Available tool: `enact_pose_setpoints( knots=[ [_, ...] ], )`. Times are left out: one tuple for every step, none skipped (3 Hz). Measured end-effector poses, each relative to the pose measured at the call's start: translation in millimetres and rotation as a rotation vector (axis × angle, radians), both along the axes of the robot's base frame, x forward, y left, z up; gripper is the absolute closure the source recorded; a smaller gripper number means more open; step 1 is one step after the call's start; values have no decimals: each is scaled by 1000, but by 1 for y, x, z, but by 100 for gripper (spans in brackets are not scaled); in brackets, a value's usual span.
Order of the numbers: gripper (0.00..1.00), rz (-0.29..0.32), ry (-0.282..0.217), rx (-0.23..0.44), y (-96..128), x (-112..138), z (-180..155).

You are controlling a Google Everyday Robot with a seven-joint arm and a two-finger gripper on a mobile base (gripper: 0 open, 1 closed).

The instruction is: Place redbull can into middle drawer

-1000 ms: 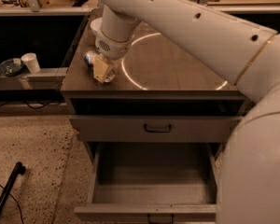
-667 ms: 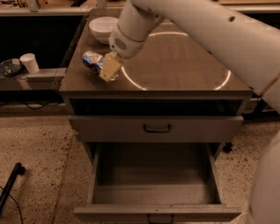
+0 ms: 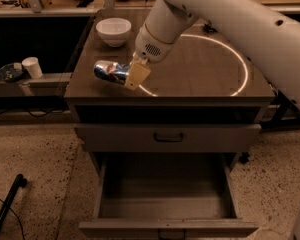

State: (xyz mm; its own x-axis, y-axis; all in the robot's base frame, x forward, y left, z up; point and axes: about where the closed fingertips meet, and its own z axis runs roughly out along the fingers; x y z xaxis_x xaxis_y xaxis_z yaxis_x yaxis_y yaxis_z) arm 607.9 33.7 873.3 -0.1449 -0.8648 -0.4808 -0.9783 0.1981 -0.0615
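Redbull can [image 3: 110, 70] is lying on its side at the gripper [image 3: 132, 77], over the front left part of the cabinet top [image 3: 205, 79], its silver-and-blue body pointing left toward the cabinet's edge. Whether it is touching the wood or hanging just above it cannot be told.

The white arm [image 3: 230, 19] is reaching in from the upper right and slanting down to the left across the cabinet, its rounded wrist [image 3: 151, 48] sitting just above the can's right end. The gripper is pointing down and forward, and one tan finger [image 3: 138, 74] is lying across the near side of the can's right end; the other finger is hidden behind. The gripper is looking clamped on the redbull can.

A white bowl [image 3: 113, 30] is standing at the back left of the cabinet top, apart from the can, and nothing is showing inside it. Below the top, the upper drawer front [image 3: 115, 136] with its black handle [image 3: 168, 137] is sitting closed. Under it the middle drawer [image 3: 167, 228] is standing pulled out, showing only its plain grey inside. A white paper cup [image 3: 32, 67] is standing on a low shelf to the left of the cabinet
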Motion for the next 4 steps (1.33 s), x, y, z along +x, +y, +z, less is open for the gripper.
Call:
enact_pose_setpoints(
  knots=[
    [100,170,-93,31,-23,-34,7],
    [100,285,-111,54,-54,-70,-5],
    [100,434,-86,43,-80,-110,-39],
    [100,565,-124,-52,-87,-142,-70]
  ],
)
